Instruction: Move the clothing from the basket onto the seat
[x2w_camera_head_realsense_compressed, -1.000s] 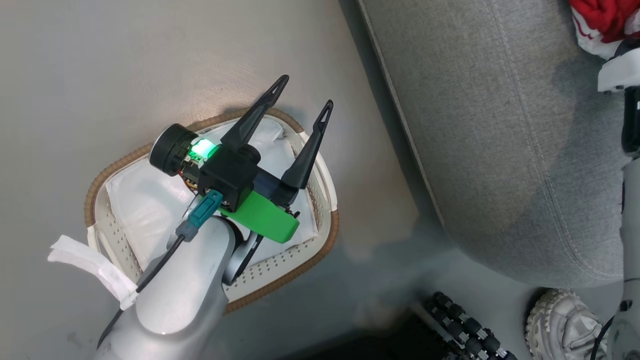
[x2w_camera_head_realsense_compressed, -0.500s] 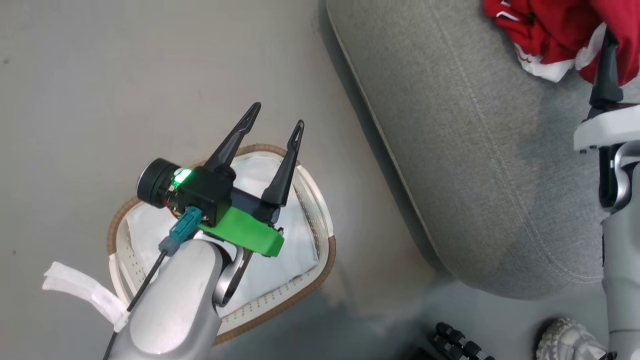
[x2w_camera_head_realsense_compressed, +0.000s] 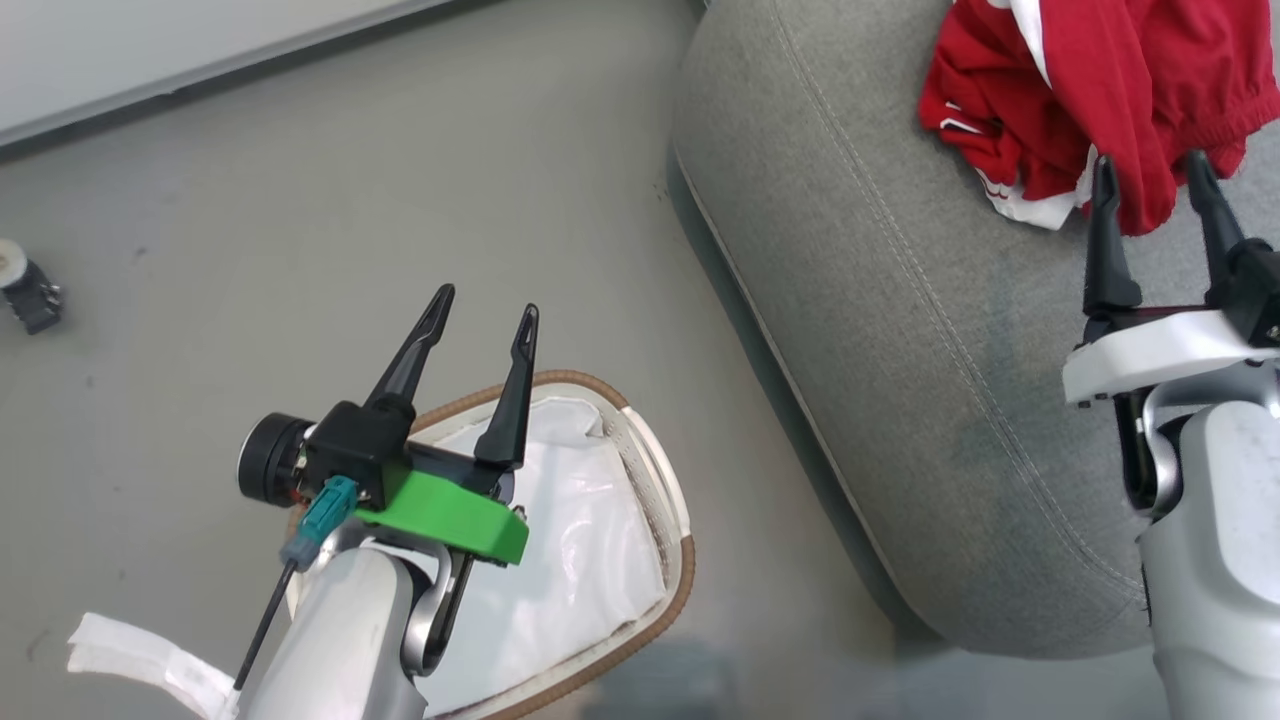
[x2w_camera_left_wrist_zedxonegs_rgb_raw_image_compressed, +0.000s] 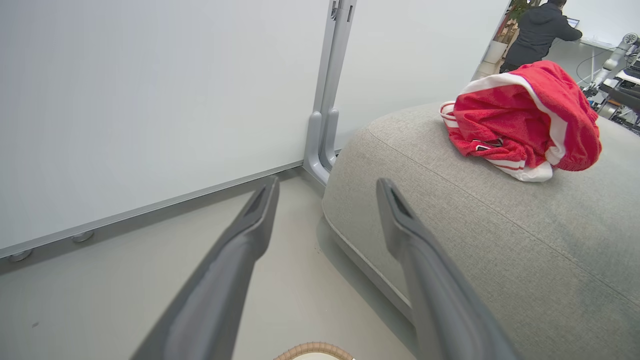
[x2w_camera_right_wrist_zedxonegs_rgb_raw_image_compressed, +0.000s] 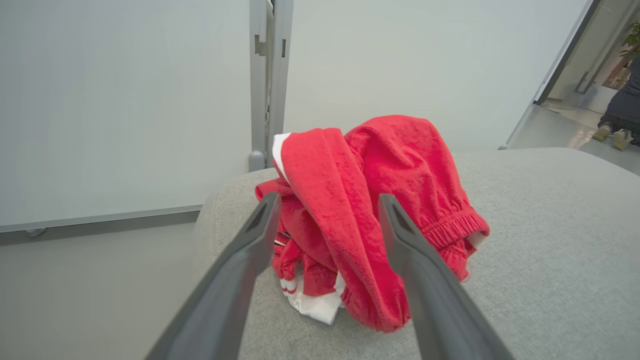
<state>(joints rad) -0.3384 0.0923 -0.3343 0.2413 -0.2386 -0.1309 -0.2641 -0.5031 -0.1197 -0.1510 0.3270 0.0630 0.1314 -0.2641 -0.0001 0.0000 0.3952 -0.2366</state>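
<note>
Clothing (x2w_camera_head_realsense_compressed: 1090, 90): red garments with white trim, heaped in one pile on the grey seat (x2w_camera_head_realsense_compressed: 900, 330), close to its rounded end.
Basket (x2w_camera_head_realsense_compressed: 683, 560): on the floor (x2w_camera_head_realsense_compressed: 300, 200) beside the seat, not touching it; white liner (x2w_camera_head_realsense_compressed: 590, 570) lies inside.
Right gripper (x2w_camera_head_realsense_compressed: 1148, 162): above the seat, fingers spread wide with nothing held, tips at the pile's near edge; whether they touch the fabric cannot be told.
Left gripper (x2w_camera_head_realsense_compressed: 487, 300): over the basket's far rim, fingers parted, empty.
</note>
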